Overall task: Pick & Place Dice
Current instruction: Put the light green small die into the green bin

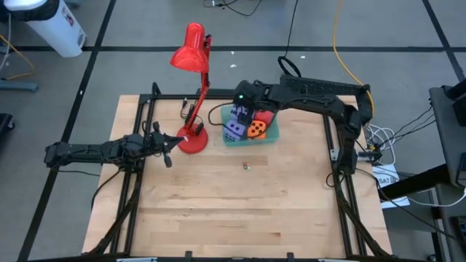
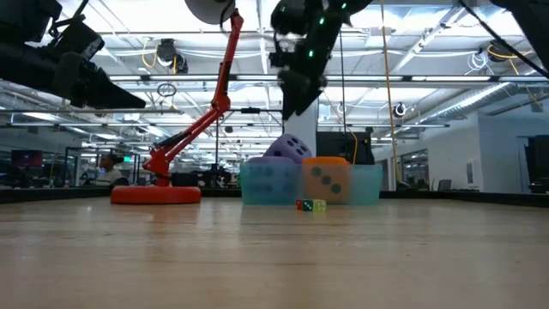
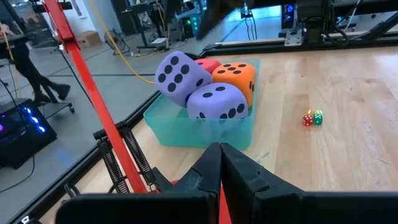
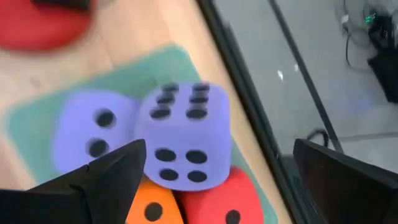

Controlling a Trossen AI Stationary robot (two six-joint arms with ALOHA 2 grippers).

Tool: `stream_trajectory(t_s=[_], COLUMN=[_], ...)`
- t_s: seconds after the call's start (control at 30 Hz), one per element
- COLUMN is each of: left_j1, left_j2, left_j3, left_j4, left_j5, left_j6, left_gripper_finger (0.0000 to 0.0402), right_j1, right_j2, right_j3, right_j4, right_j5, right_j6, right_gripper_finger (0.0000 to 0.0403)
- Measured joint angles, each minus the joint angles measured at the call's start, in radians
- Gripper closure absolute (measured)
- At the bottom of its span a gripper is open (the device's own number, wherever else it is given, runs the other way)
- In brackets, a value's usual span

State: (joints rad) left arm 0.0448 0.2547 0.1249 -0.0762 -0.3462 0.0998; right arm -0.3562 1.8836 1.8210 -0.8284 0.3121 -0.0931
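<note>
A teal tray [image 1: 271,136] at the table's far middle holds the dice. One purple-blue die [image 1: 233,130] and the orange die [image 1: 256,130] lie at the tray's near side, with the red die [image 1: 266,116] behind them. A second purple-blue die [image 1: 239,113] rests tilted on top of the others [image 3: 179,74]. My right gripper [image 4: 219,146] hangs open above this top die [image 4: 183,140], one finger on either side and clear of it [image 2: 296,96]. My left gripper [image 3: 221,152] is shut and waits beside the lamp base at the left [image 1: 169,151].
A red desk lamp [image 1: 193,87] stands left of the tray, its round base [image 1: 194,141] on the table and its arm leaning over. Tiny dice [image 1: 247,166], red, green and yellow, lie on the wood in front of the tray. Black frame rails [image 1: 337,145] run along the table's sides.
</note>
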Motion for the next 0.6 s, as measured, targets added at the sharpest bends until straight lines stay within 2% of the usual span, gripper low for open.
stream_trajectory(t_s=[0.2, 0.3, 0.37, 0.47, 0.6], left_j1=[0.0, 0.0, 0.0, 0.0, 0.0], left_j2=[0.0, 0.0, 0.0, 0.0, 0.0], left_j3=[0.0, 0.0, 0.0, 0.0, 0.0], left_j4=[-0.003, -0.003, -0.004, -0.003, -0.002], left_j5=[0.0, 0.0, 0.0, 0.0, 0.0], left_j6=[-0.008, -0.008, -0.021, -0.065, -0.123], left_gripper_finger=[0.038, 0.038, 0.038, 0.038, 0.038], right_j1=[0.034, 0.063, 0.069, 0.083, 0.121], right_j2=[-0.151, -0.264, -0.351, -0.502, -0.718], right_j3=[0.001, 0.001, -0.018, -0.148, -0.471], right_j4=[0.064, 0.107, 0.146, 0.19, 0.325], right_j5=[-0.136, -0.13, -0.138, -0.153, -0.173], right_j6=[0.008, 0.044, 0.082, 0.149, 0.277], right_gripper_finger=[0.0011, 0.0023, 0.0046, 0.0099, 0.0194])
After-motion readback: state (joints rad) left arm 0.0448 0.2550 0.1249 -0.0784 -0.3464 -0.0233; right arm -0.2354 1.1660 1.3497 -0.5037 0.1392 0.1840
